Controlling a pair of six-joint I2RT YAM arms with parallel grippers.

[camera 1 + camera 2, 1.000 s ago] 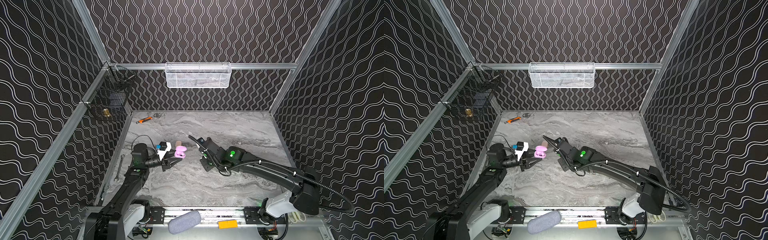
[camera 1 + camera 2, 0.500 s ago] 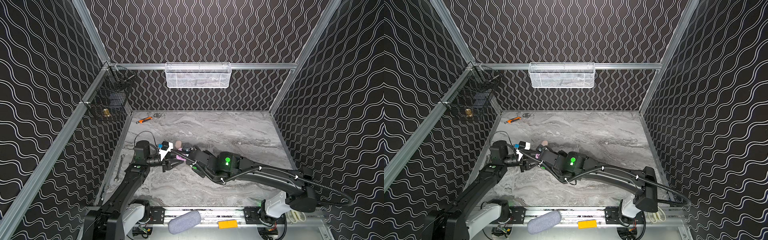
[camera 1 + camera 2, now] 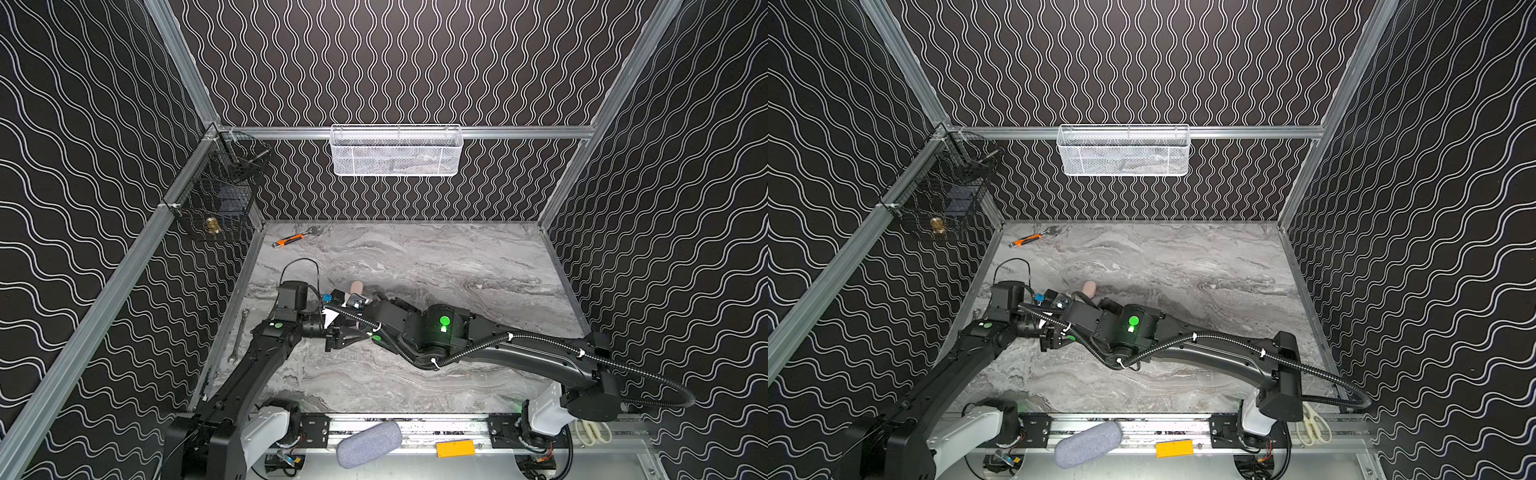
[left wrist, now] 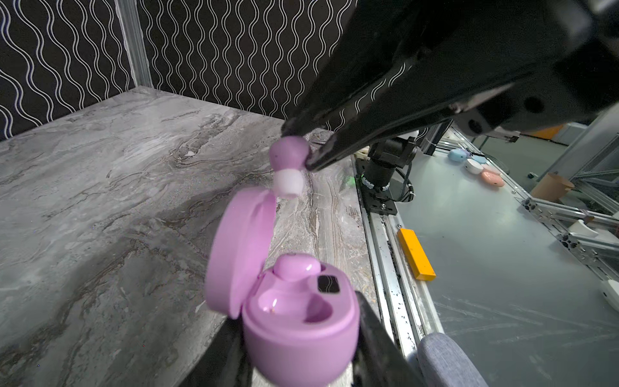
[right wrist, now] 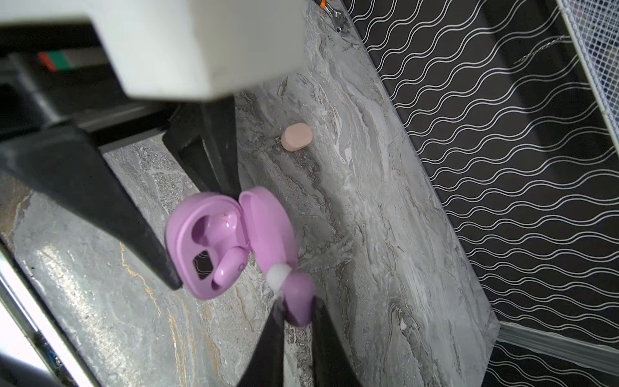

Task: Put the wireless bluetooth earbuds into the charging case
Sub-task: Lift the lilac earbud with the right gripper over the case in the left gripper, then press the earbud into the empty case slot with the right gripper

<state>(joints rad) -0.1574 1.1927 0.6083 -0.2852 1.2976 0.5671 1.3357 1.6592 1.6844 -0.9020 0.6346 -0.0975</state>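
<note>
1. Right gripper point(image 5: 296, 306) is pinched on my lilac earbud point(image 4: 287, 154), its white tip down beside the rim of the raised lid.
2. Second lilac earbud point(image 4: 296, 266) sits in one well of the case; the other well is bare.
3. Left gripper point(image 4: 296, 321) is clamped on the open lilac charging case point(image 5: 201, 228), in the air a little left of the table's centre.
4. I see a closed peach case point(image 5: 296, 136) lying just behind, toward the back edge.

Grey marble-patterned tabletop point(image 3: 436, 257), walled in black on three sides. Far back, near the left corner: an orange-handled tool point(image 3: 291, 240). Along the left edge: a slim silver spanner point(image 3: 237, 336). Left of centre: a closed peach pebble-shaped case point(image 3: 356, 286), resting on the surface, well apart from both tools.
</note>
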